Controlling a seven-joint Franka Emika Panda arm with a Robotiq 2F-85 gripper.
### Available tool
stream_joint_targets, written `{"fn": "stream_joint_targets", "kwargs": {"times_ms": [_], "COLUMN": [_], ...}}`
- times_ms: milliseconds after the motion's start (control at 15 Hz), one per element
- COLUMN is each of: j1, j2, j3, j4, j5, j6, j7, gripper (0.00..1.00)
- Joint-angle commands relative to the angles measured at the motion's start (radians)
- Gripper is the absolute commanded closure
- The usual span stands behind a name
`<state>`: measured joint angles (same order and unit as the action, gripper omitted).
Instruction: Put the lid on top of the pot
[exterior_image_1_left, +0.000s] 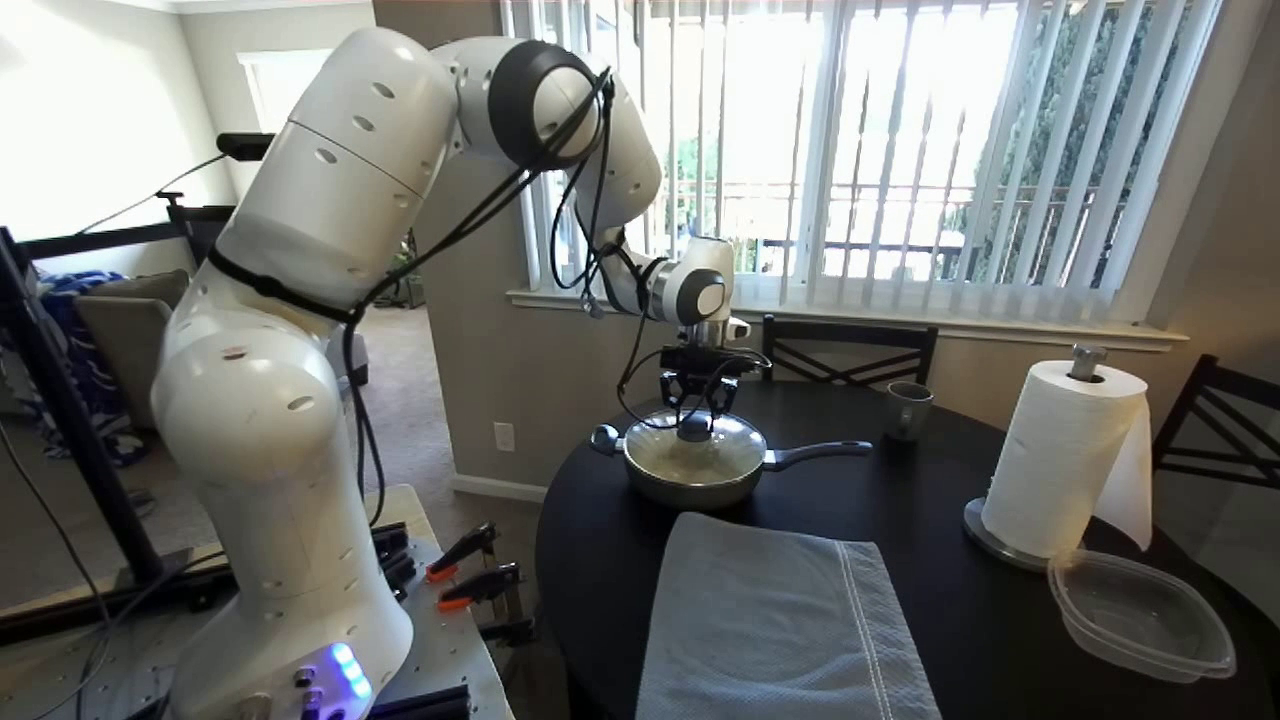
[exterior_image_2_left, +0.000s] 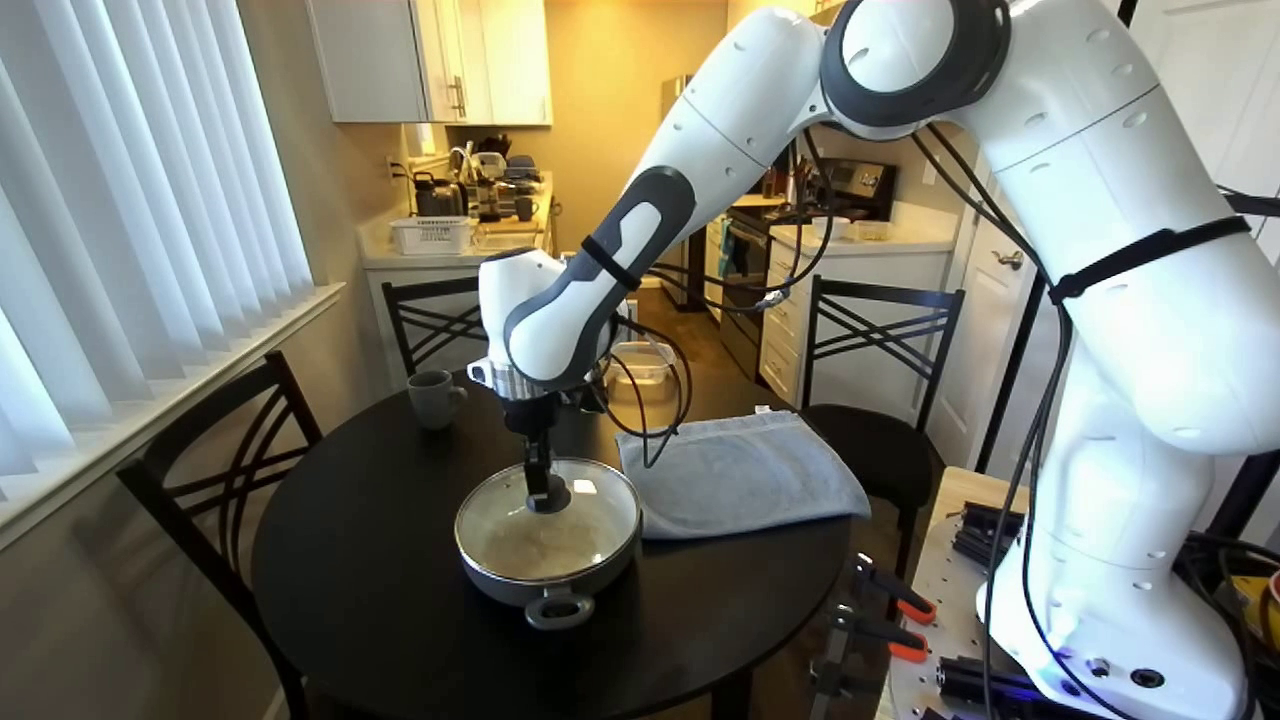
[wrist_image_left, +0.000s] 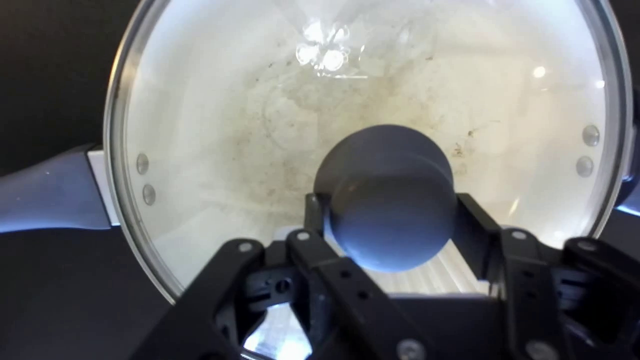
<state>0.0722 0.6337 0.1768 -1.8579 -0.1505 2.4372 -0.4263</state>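
Observation:
The lid is clear glass with a metal rim and dark knob (wrist_image_left: 387, 165). In both exterior views the lid (exterior_image_1_left: 735, 445) (exterior_image_2_left: 540, 545) lies level on the pot's rim, its edge lined up with it. The pot (exterior_image_1_left: 695, 494) (exterior_image_2_left: 605, 578) stands on the dark table; its cream inside shows through the glass. Its long handle (wrist_image_left: 55, 192) points left in the wrist view. My gripper (wrist_image_left: 386, 212) points down, its fingers on both sides of the knob and against it, with a thin sliver of light by the left finger. It also shows in both exterior views (exterior_image_1_left: 697, 405) (exterior_image_2_left: 541, 490).
A grey towel (exterior_image_1_left: 770, 620) (exterior_image_2_left: 740, 475) lies beside the pot. A grey mug (exterior_image_1_left: 907, 410) (exterior_image_2_left: 434, 400) stands past the long handle. A paper towel roll (exterior_image_1_left: 1065, 460) and a clear plastic container (exterior_image_1_left: 1140, 615) stand farther along the table. Chairs (exterior_image_2_left: 240, 480) surround the table.

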Motion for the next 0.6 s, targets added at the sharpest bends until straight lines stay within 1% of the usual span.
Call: {"fn": "stream_joint_targets", "kwargs": {"times_ms": [0,67,200,333,467,533], "j1": [0.013,0.013,0.016,0.030,0.048,0.063], "j2": [0.005,0.000,-0.027,-0.064,-0.097,-0.116], "j3": [-0.004,-0.001,0.005,-0.004,-0.022,-0.041], "j4": [-0.005,-0.011,-0.040,-0.077,-0.108,-0.125], "j5": [-0.015,-0.013,-0.008,-0.022,-0.047,-0.076], "j6": [0.015,0.012,0.022,0.053,0.094,0.119], "j7": [0.009,0.008,0.014,0.035,0.060,0.090], "gripper": [0.05,0.00,0.00,0.00,0.00,0.00]}}
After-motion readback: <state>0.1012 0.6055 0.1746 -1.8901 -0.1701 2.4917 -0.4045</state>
